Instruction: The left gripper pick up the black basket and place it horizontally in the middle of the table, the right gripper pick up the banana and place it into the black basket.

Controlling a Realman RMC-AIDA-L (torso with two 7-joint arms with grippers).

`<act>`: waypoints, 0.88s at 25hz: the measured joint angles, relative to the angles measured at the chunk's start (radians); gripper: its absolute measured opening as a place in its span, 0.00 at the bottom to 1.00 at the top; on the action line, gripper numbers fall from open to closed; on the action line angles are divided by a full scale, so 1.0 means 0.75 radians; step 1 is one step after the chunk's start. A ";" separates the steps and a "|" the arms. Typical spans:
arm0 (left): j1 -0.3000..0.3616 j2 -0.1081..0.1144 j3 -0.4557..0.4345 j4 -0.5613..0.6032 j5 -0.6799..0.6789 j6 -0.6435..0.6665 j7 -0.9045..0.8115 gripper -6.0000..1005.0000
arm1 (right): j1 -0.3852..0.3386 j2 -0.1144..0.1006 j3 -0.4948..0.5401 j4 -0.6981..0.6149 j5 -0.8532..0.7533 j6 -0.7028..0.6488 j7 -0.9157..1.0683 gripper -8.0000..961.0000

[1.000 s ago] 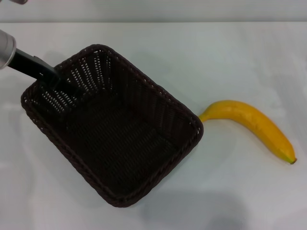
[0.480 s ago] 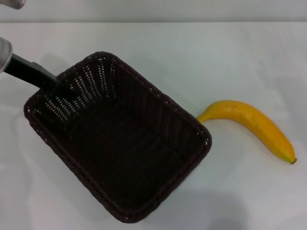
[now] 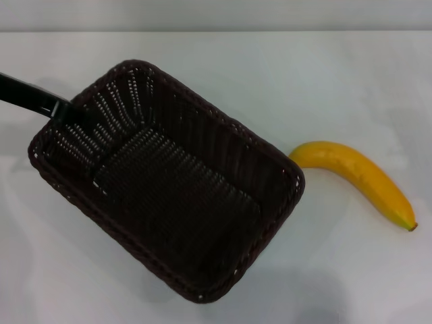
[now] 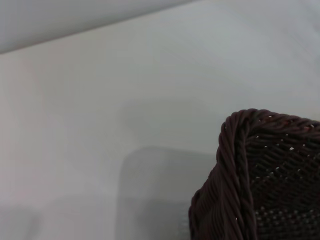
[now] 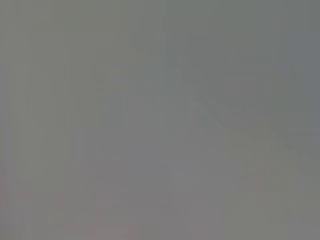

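You see a plain white bench [image 3: 223,67] filling the head view, with a pale grey band of wall along its far edge. The black basket [image 3: 165,179] sits left of centre, turned at an angle so its long axis runs from 10 o'clock to 4 o'clock. The left tool [image 3: 59,110] reaches in from 9 o'clock as a slim black bar and meets the basket's rim at its 10 o'clock side; you cannot tell whether its fingers are apart or together. The banana [image 3: 361,179] lies on the bench at the basket's 3 o'clock, just beside its near right corner.

The left wrist view adds a close look at one braided corner of the basket, with bare bench beyond it. The right wrist view shows only featureless grey.
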 joint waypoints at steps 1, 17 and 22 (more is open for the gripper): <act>0.008 0.003 -0.031 0.001 -0.009 -0.009 0.000 0.15 | 0.000 0.000 0.000 0.000 0.000 0.000 0.000 0.85; 0.243 0.012 -0.161 0.004 -0.517 -0.047 -0.248 0.15 | 0.002 0.000 -0.008 0.003 0.000 0.000 -0.001 0.85; 0.305 -0.005 -0.162 0.004 -0.572 -0.008 -0.306 0.15 | 0.001 -0.002 -0.008 0.003 0.000 0.001 -0.001 0.85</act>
